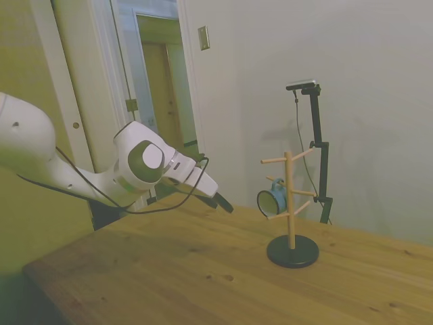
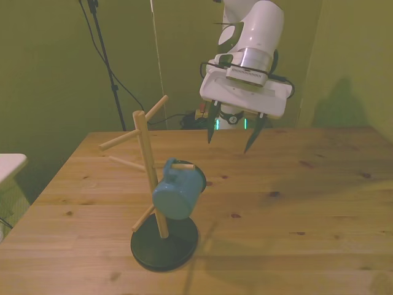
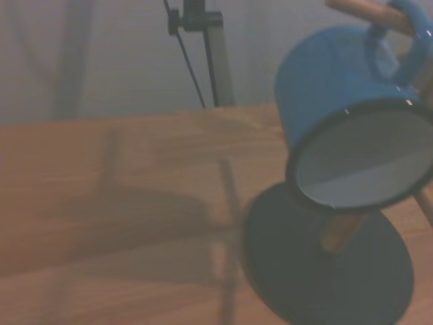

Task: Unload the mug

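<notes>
Wooden table (image 2: pixel 319 203); claw (image 2: pixel 231 134) open; mug's (image 3: pixel 352 128) white inside wrist- and side-visible.

Wooden peg tree on a wooden table

We see a peg stand (image 2: pixel 143 161) with a round dark base (image 2: pixel 164 243) and angled wooden pegs, near the wooden table (image 2: pixel 307 209)'s back edge; a white door frame (image 1: pixel 81 88) stands behind.

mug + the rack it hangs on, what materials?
Mug: looks like enamelled metal, glossy teal outside, white inside, thin dark rim; the thin wall suggests enamel, though glazed ceramic can't be ruled out.
Rack: light unfinished-looking wood post and pegs, visibly dowel-like. Its round base is matte black, material unclear, possibly painted metal or wood.
</notes>
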